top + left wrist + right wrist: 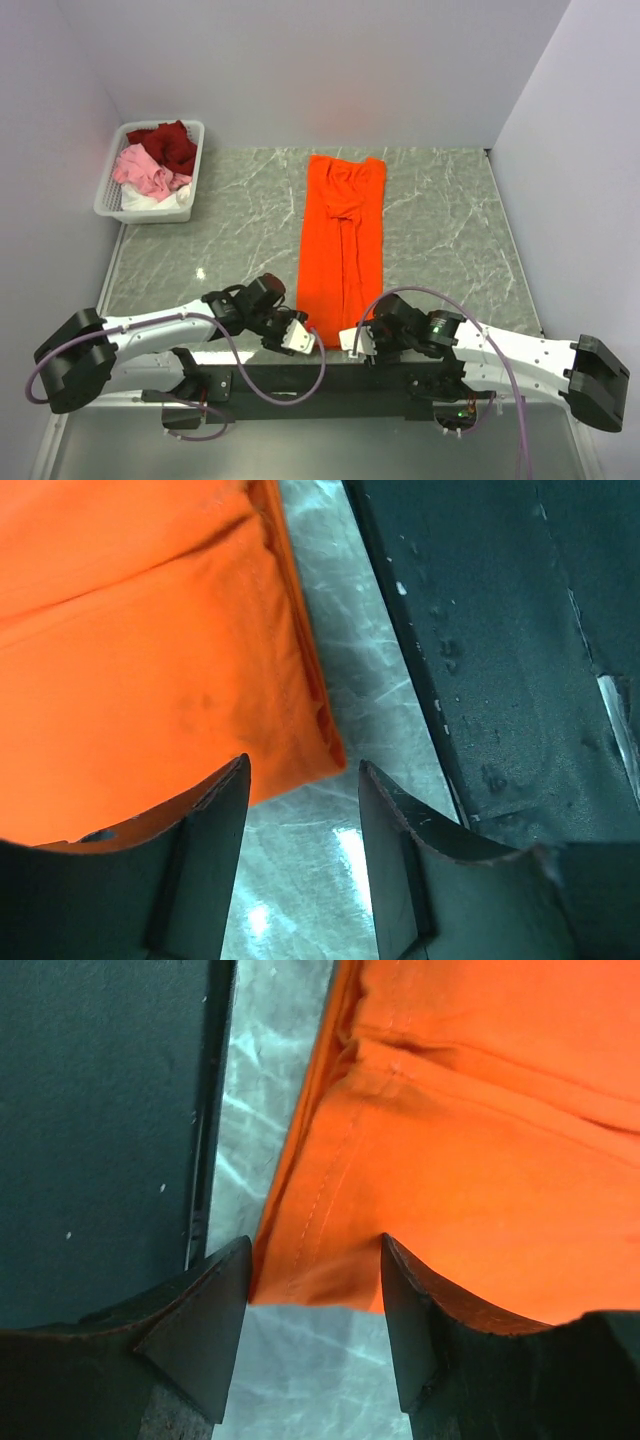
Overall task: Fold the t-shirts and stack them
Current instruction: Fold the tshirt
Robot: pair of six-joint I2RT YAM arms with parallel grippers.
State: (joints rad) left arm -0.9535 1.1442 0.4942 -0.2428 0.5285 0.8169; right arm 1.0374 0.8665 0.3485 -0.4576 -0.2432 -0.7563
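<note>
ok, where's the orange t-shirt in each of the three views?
Top external: orange t-shirt mid-table, a long folded strip running far to near.
Left wrist: orange t-shirt upper left, its corner low centre.
Right wrist: orange t-shirt upper right, its corner lower left.
Shared landmark: grey marbled table.

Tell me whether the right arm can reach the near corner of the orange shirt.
Probably yes: the right gripper sits at the orange shirt corner, fingers apart, nothing between.
</note>
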